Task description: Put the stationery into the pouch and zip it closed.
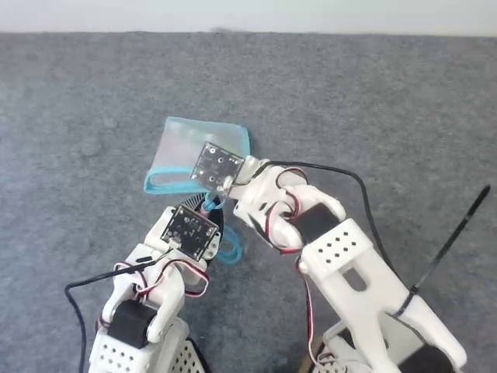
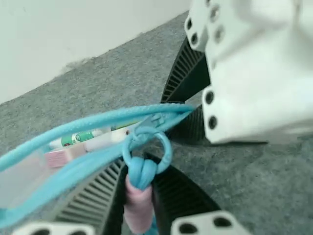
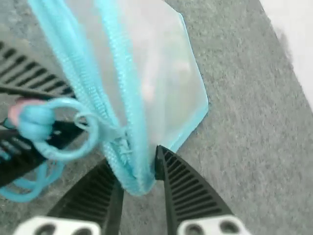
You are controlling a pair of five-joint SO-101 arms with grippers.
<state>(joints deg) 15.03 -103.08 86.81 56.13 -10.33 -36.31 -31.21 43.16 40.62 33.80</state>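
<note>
While right fingers point(image 3: 191, 192) pinch pouch point(image 3: 161, 73) | left fingers point(image 2: 182, 195) hold cord point(image 2: 142, 171) | stationery point(image 2: 80, 138) print unreadable

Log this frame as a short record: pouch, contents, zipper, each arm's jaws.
pouch: translucent, blue-trimmed, on grey carpet
contents: green-labelled pen and pink block inside
zipper: open, slider near the clamped end
left jaws: shut on pull cord
right jaws: shut on the pouch's zipper end
</note>
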